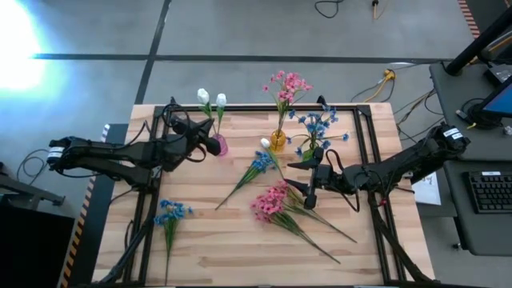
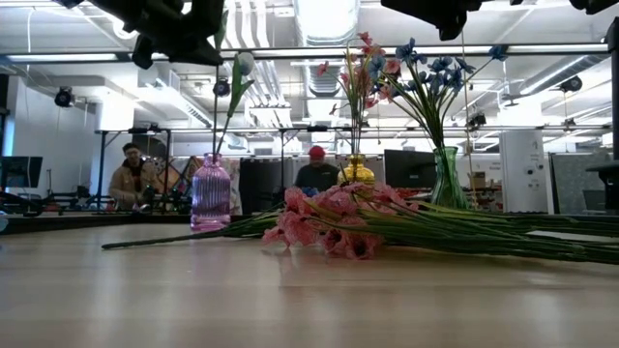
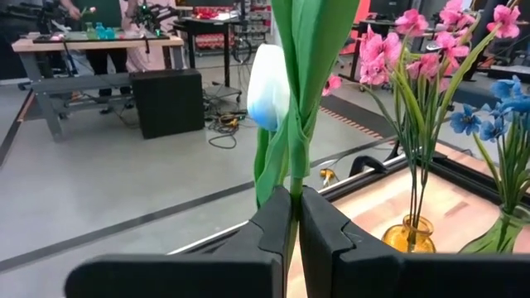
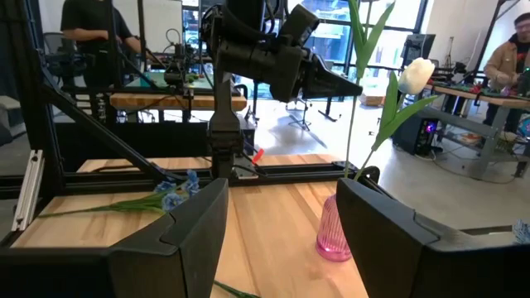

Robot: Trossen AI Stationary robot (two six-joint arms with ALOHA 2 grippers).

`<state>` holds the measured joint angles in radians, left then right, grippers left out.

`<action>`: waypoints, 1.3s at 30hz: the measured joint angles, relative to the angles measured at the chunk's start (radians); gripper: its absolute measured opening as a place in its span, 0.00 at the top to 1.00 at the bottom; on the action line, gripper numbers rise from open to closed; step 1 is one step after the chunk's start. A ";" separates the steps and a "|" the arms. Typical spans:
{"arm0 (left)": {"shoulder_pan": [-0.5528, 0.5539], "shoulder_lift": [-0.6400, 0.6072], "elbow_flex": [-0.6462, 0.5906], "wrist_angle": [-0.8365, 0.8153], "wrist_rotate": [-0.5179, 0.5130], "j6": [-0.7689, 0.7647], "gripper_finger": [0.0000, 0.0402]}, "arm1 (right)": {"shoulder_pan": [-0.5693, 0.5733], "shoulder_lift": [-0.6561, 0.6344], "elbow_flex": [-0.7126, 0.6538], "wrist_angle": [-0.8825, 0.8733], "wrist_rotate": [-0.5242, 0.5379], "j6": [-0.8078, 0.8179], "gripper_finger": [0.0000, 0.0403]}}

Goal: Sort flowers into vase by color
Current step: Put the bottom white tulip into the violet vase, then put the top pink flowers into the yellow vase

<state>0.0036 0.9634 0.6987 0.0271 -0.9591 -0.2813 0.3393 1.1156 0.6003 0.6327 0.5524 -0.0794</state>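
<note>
A pink ribbed vase (image 1: pixel 218 146) (image 2: pixel 211 193) stands at the table's far left-centre, with one white-budded flower (image 4: pixel 416 74) leaning out of it. My left gripper (image 1: pixel 208 134) (image 3: pixel 295 223) is above the vase, shut on a second white flower (image 3: pixel 267 87). A yellow vase (image 1: pixel 278 142) holds pink blossoms and a green vase (image 2: pixel 447 179) holds blue ones. On the table lie a blue flower (image 1: pixel 256 164), a pink bunch (image 1: pixel 276 200), another blue flower (image 1: pixel 172 212) and a white bud (image 1: pixel 265 142). My right gripper (image 1: pixel 304 180) (image 4: pixel 281 232) hovers open above the pink bunch. My left gripper pinches the white flower's green stem (image 3: pixel 294 186) between its two fingers, just below the leaves. The fingers come level from the table's left and lie across the stem. The flower stands upright, and its thin lower stem (image 2: pixel 219 135) runs down to the pink vase's mouth.
The three vases stand close together along the far middle of the table. A black frame rail (image 1: pixel 364 152) runs around the table's edge. Bare wood lies along the near edge (image 1: pixel 240 256). People sit at benches in the room beyond (image 2: pixel 131 174).
</note>
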 joint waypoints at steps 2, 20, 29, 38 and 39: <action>0.000 0.000 0.000 -0.003 0.000 -0.005 1.00 | 0.000 0.000 0.000 0.000 0.000 0.000 0.46; 0.000 -0.001 0.000 -0.055 0.065 -0.054 0.70 | 0.000 0.000 0.000 0.000 0.000 0.000 0.46; -0.001 -0.016 0.030 -0.227 0.092 -0.104 0.52 | 0.000 0.000 0.000 -0.001 0.000 0.000 0.46; -0.002 -0.018 0.194 -0.647 0.322 -0.218 0.48 | 0.000 0.000 0.000 -0.007 0.000 0.000 0.46; -0.002 -0.018 0.214 -0.714 0.345 -0.249 0.48 | 0.000 0.000 0.000 -0.008 0.000 0.000 0.46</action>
<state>0.0018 0.9459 0.9128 -0.6871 -0.6141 -0.5306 0.3393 1.1156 0.6003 0.6247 0.5526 -0.0792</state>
